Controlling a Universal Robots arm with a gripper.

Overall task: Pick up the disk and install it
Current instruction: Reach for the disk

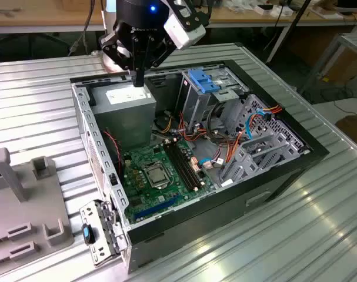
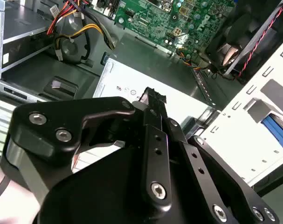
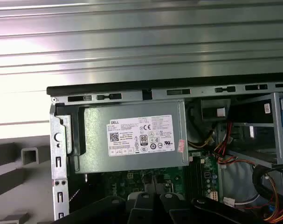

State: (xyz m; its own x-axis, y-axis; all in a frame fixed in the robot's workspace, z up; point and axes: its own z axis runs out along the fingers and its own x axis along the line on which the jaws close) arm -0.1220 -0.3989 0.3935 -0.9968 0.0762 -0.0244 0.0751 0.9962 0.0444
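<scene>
Table (image 1: 319,223): ribbed bare metal, brushed, with a soft sheen.
Computer case (image 1: 237,208): matt black outer shell; inner frame of unpainted grey sheet metal (perforated at the drive bays).
Power supply (image 3: 94,140): dull grey sheet metal, with a white paper label (image 3: 141,137).
Motherboard (image 1: 160,167): glossy green board.
Latch piece (image 1: 203,81): pale blue ribbed plastic.
Gripper (image 2: 153,95): matt black, bright metal screws.
Fixture (image 1: 13,205): matt grey plastic.

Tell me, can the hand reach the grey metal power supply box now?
Probably yes: the hand hangs just above the grey metal power supply box, the black computer case is open, and nothing lies between them.
</scene>
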